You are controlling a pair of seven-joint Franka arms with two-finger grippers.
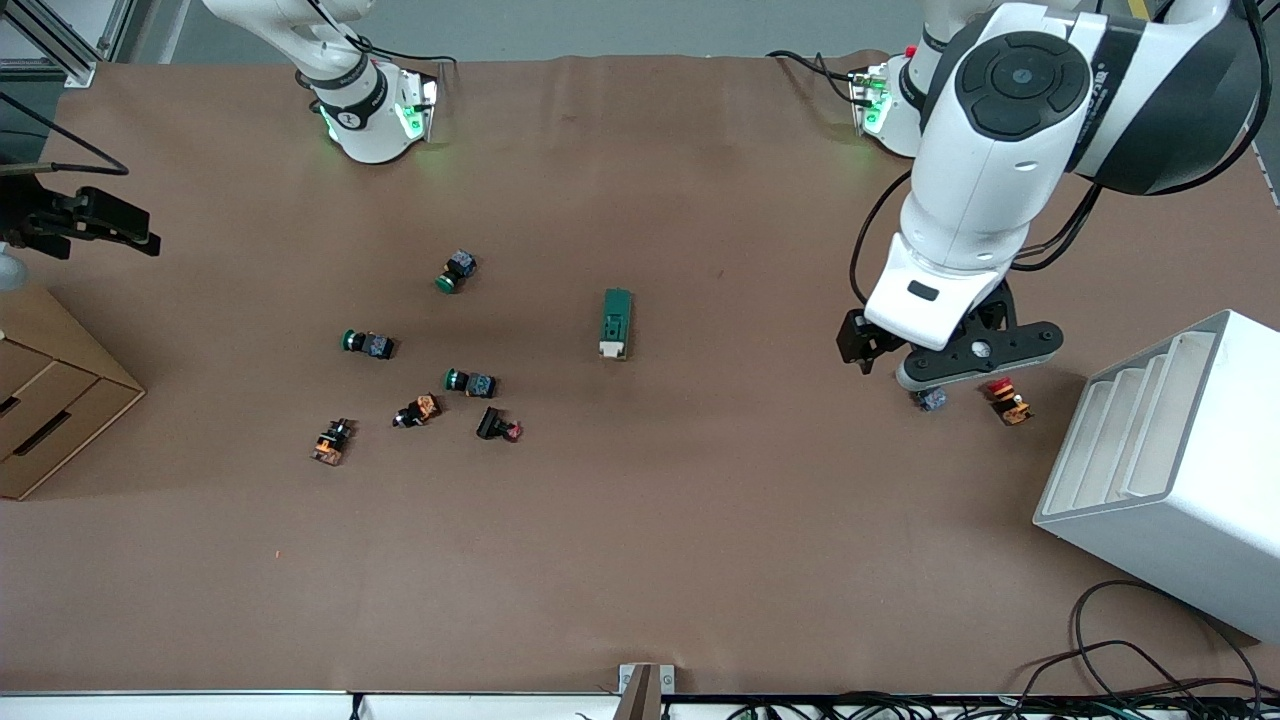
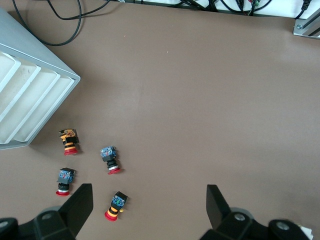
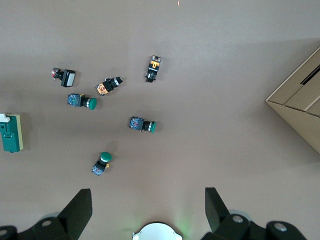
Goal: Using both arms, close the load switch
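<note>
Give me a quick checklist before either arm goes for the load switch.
1. Load switch lying free on the table, nothing touching it: ok.
2. Left claw open: ok.
3. Right claw open: ok.
4. Left claw over the switch: not ok; it hangs over the red-capped buttons beside the white rack.
5. Right claw over the switch: not ok; the switch shows only at the edge of its wrist view.
6. Lever position: cannot tell.

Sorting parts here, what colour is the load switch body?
Dark green load switch, cream end; clearest in front view.
</note>
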